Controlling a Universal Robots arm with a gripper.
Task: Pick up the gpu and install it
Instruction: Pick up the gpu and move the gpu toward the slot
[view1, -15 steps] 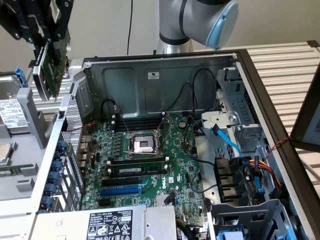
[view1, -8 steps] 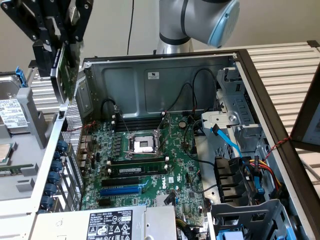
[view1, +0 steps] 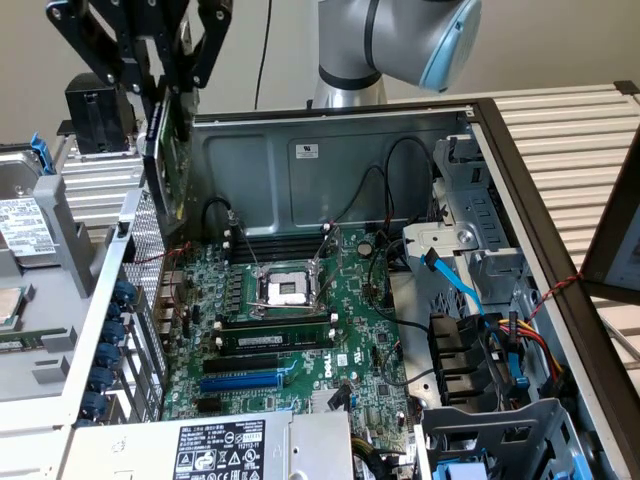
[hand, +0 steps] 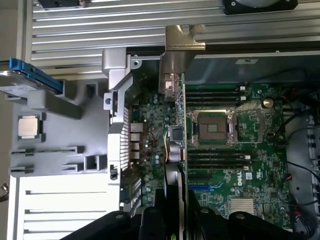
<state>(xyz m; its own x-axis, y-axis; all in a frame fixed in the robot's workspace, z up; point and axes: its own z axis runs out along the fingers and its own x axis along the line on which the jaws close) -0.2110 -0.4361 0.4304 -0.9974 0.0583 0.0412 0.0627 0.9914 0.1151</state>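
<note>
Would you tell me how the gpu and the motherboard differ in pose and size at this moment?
The gpu hangs on edge, gripped by the tool; the motherboard lies flat inside the case. The gpu is far smaller than the motherboard. Both are green circuit boards.

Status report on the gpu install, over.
Gripper shut on gpu. Gpu edge-on, held above motherboard, unseated. Perforated case wall close by its lower edge.
</note>
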